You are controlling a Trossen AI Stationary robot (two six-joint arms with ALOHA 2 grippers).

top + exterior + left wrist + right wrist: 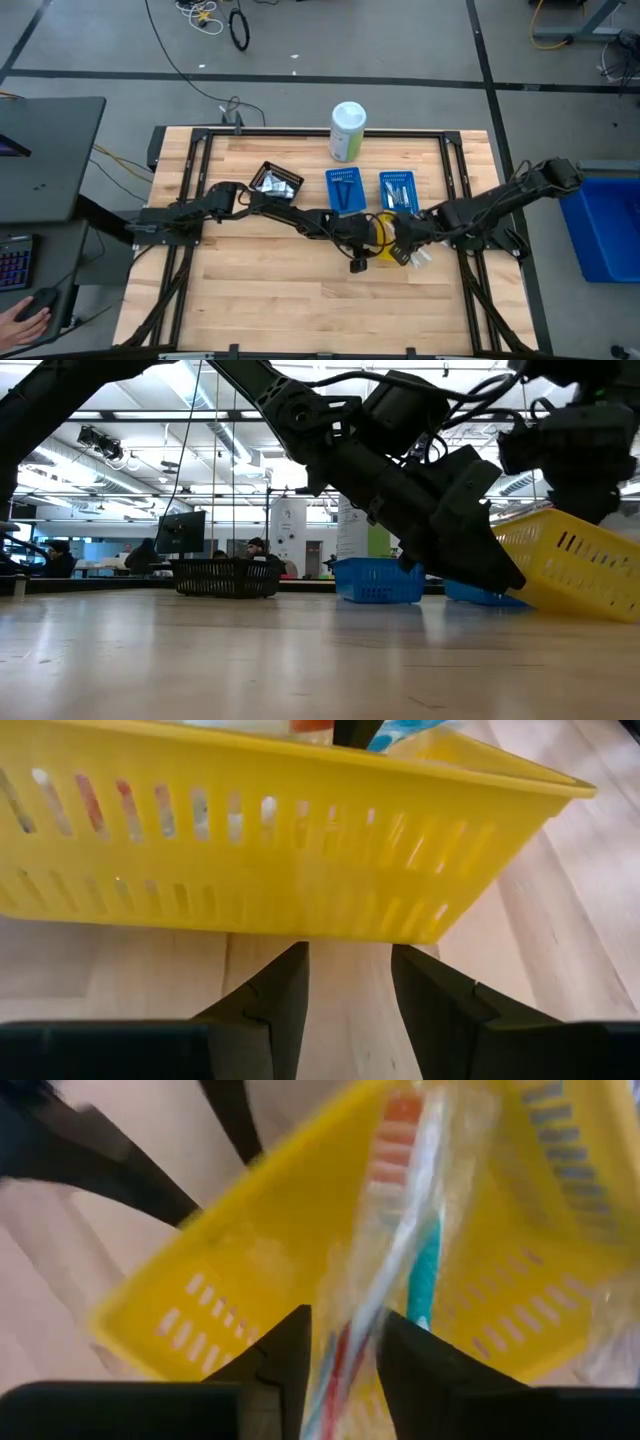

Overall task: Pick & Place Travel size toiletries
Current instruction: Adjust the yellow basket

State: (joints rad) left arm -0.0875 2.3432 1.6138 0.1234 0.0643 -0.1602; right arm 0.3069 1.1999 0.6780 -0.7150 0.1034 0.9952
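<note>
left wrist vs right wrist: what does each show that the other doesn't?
Left wrist only: the yellow bin's slotted outer wall seen from the side, bare table next to it, and the left gripper open just short of that wall, holding nothing.

Right wrist only: a wrapped toothbrush lying between the right gripper's jaws, reaching down into the bin.

Both: the yellow bin and wooden tabletop.

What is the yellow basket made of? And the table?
The yellow slotted basket looks like thin moulded plastic, smooth with a slight sheen: light glows through its walls and neat rows of slots. The pale plank table looks like wood, probably sealed, since grain lines and board seams show and the low view catches a soft shine.
</note>
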